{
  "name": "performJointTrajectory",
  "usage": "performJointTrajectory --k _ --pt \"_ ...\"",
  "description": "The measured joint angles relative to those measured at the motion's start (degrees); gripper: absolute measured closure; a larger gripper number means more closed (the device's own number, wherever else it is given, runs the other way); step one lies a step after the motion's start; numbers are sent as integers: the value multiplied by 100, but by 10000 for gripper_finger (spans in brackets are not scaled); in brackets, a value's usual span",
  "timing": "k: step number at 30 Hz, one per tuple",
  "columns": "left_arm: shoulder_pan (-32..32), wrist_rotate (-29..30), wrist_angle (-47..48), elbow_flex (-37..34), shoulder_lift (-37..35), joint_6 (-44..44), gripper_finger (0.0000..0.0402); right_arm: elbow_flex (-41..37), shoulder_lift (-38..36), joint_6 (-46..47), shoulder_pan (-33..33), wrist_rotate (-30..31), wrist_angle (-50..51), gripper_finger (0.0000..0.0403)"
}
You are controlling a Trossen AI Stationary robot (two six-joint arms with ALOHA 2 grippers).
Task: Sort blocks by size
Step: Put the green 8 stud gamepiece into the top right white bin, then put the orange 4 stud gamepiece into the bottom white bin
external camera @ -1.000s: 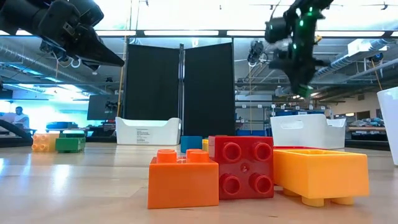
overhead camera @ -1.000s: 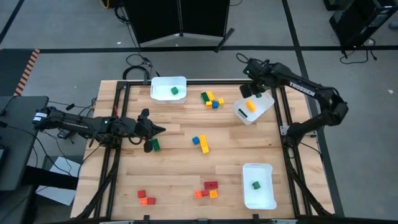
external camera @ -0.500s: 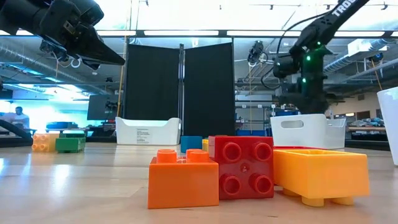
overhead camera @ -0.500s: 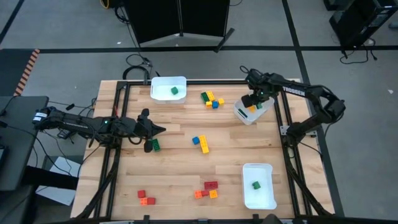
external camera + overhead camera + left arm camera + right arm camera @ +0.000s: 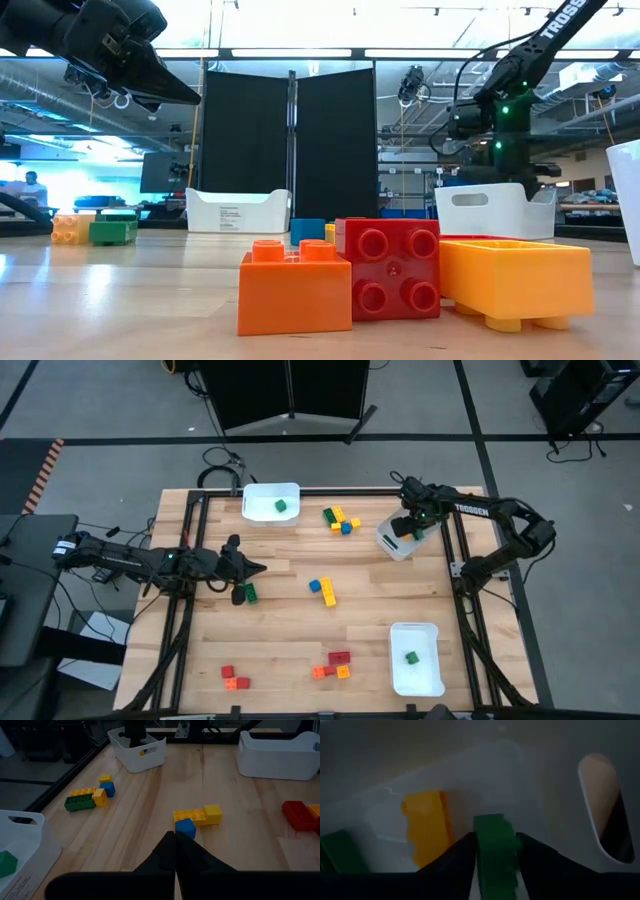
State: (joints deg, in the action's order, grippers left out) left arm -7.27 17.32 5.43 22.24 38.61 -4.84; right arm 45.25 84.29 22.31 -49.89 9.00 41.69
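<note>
The right gripper [image 5: 495,851] reaches down inside the white bin [image 5: 400,545] at the surface's far right edge, fingers opening to release a green block [image 5: 495,852] beside a yellow block [image 5: 426,826]. The left gripper [image 5: 258,568], fingers pressed together, hovers near the left edge above a green brick [image 5: 250,593].
</note>
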Motion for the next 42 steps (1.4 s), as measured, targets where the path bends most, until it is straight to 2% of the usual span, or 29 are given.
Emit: performJointTrajectory --k 14,21,29,36,42 --pt "0 0 0 0 0 9 396 2 0 -136 4 -2 -50 208" --pt "0 0 0 0 0 10 396 312 -2 -145 4 -9 276 144" --pt "0 0 2 0 0 11 396 1162 -4 -103 4 -4 1127 83" --pt "0 0 2 0 0 11 396 1856 -109 -42 185 60 1878 71" --pt "0 2 -238 0 0 11 396 2013 -700 522 561 297 1976 78"
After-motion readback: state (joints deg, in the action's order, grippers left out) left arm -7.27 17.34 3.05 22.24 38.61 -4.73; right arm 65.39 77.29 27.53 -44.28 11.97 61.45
